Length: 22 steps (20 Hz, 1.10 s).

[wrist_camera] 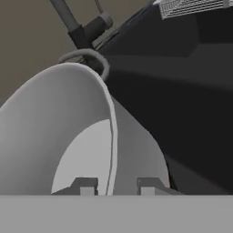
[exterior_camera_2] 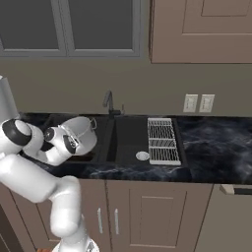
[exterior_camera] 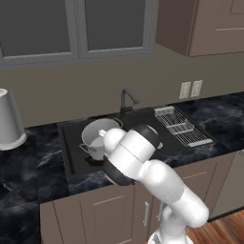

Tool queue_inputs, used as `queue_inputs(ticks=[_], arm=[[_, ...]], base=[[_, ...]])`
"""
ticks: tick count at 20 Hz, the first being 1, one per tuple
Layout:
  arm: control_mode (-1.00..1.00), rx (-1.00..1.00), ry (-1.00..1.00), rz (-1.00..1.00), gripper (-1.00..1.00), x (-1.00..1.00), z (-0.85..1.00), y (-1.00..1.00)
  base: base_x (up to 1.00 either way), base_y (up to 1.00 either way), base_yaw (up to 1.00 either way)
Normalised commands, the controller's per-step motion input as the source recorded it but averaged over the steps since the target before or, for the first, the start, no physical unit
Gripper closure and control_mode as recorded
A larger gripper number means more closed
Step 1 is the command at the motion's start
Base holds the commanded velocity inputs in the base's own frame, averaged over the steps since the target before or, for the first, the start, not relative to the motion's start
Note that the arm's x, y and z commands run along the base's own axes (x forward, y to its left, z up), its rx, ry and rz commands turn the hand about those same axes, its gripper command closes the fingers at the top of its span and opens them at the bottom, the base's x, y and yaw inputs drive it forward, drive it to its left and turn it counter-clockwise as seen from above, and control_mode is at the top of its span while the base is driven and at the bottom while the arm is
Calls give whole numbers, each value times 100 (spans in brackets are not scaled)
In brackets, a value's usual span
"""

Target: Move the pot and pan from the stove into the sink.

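Observation:
The silver steel pot (exterior_camera: 94, 135) (exterior_camera_2: 81, 132) (wrist_camera: 68, 118) is tilted in the left part of the dark sink (exterior_camera: 138, 125) (exterior_camera_2: 130, 135) (wrist_camera: 182, 113). My gripper (wrist_camera: 113, 186) (exterior_camera_2: 75, 142) is partly open at the pot, with one fingertip inside its wall and one outside. A loop handle (wrist_camera: 91, 57) shows on the pot's far side. I cannot tell whether the pot touches the basin floor. The pan and the stove are out of view.
A curved dark faucet (exterior_camera: 127, 100) (exterior_camera_2: 108, 102) (wrist_camera: 68, 20) stands behind the basin. A wire dish rack (exterior_camera: 183, 126) (exterior_camera_2: 162, 140) lies along the sink's right side. A white paper-towel roll (exterior_camera: 9, 119) (exterior_camera_2: 6, 101) stands on the counter to the left. Wall cabinets hang above.

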Motion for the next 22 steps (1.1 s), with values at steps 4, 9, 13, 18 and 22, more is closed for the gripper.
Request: queue_inputs(ticks=[4, 9, 13, 18, 22], arm=[[-100, 0, 3, -6, -100, 16, 41, 3], [-100, 0, 6, -5, -100, 12, 79, 6], [-100, 2, 7, -2, -100, 11, 93, 7], [-100, 2, 13, 0, -100, 10, 96, 13], [-100, 0, 17, 0, -100, -3, 81, 17]], base=[[0, 0, 0], [0, 0, 0], [0, 0, 0], [0, 0, 0], [0, 0, 0]])
